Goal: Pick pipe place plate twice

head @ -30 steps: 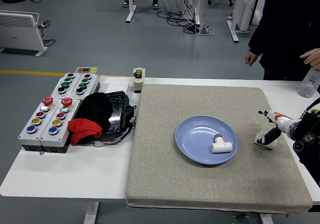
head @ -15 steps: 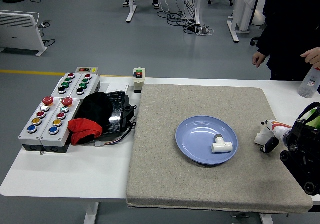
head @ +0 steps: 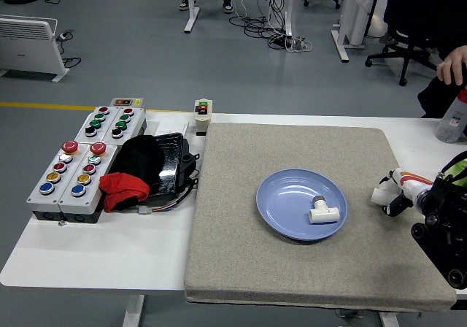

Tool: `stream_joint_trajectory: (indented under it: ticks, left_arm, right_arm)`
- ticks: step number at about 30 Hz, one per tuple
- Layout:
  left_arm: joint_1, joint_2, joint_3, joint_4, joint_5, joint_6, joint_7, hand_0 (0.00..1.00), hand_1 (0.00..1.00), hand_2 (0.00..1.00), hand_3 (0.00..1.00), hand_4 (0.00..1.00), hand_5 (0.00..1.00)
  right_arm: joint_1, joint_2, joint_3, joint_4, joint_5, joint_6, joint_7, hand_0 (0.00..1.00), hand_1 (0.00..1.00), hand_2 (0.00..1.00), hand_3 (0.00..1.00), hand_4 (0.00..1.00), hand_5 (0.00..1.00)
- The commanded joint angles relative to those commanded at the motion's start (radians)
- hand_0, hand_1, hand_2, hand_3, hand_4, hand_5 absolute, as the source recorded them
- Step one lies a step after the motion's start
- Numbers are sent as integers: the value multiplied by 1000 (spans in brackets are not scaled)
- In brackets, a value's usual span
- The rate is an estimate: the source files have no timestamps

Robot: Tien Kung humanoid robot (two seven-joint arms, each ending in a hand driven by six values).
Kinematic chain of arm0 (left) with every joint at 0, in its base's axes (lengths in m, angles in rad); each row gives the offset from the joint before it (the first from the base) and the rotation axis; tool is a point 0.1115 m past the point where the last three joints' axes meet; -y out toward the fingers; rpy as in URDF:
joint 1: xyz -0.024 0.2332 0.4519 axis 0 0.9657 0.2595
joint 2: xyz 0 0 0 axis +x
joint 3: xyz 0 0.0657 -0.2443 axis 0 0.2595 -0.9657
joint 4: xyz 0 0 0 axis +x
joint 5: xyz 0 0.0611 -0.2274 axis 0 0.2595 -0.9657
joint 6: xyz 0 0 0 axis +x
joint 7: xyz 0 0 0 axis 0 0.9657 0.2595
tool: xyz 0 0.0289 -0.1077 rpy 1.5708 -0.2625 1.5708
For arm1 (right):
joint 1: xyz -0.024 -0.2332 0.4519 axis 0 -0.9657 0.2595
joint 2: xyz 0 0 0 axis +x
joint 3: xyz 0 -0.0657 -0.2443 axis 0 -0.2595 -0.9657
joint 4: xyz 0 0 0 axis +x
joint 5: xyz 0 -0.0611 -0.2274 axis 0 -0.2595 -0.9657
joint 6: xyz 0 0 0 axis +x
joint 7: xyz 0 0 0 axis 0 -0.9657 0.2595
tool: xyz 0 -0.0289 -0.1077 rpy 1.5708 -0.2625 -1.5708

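Note:
A blue plate (head: 284, 195) sits on the grey mat (head: 241, 268), near its middle. A white T-shaped pipe fitting (head: 322, 212) lies in the plate on its right side. My right hand (head: 390, 199) comes in from the right edge, just right of the plate. Its fingers (head: 398, 205) are curled on a second small white pipe piece (head: 380, 195), held low over the mat. My left arm is out of view.
Grey button boxes (head: 73, 170) stand at the left, with a black and red bundle (head: 142, 170) beside them. A small switch box (head: 202, 115) stands at the mat's far left corner. A person's hand (head: 452, 66) hovers over a clear bottle (head: 451, 119) at far right.
My right hand has moved down slightly and closed around the white pipe piece on the mat. The person at the far right has stepped away to the right.

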Motion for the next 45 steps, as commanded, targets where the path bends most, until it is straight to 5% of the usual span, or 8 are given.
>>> stream_joint_trajectory:
  ticks: [13,24,25,30,31,38,45]
  left_arm:
    - [9,0,-9,1,-3,1,0,705,695,728,690,389,998]
    - [10,1,-13,1,-3,3,2,705,696,728,689,388,998]
    - [10,1,-14,1,-2,3,2,706,694,727,690,389,998]
    - [10,-3,-5,1,-8,5,0,706,694,727,690,389,998]
    - [10,-3,-4,1,-9,5,0,706,694,728,689,388,998]
    - [12,0,-11,1,-5,3,-3,705,695,727,689,388,998]
    - [13,-1,-11,1,-8,4,-4,706,695,727,689,390,998]
  right_arm:
    - [26,11,-105,261,80,-32,-22,333,405,472,658,466,128]
    - [81,123,-266,229,47,-2,-27,429,498,539,704,488,138]
    - [89,140,-273,208,26,5,-19,768,765,889,852,691,275]
    - [96,181,-259,163,-8,7,1,768,765,889,852,691,275]
    - [97,187,-261,157,-17,14,3,948,913,998,998,810,391]
    - [94,194,-266,152,-11,63,31,996,934,998,998,840,411]
    - [58,165,-175,208,-37,16,50,998,936,998,998,823,391]
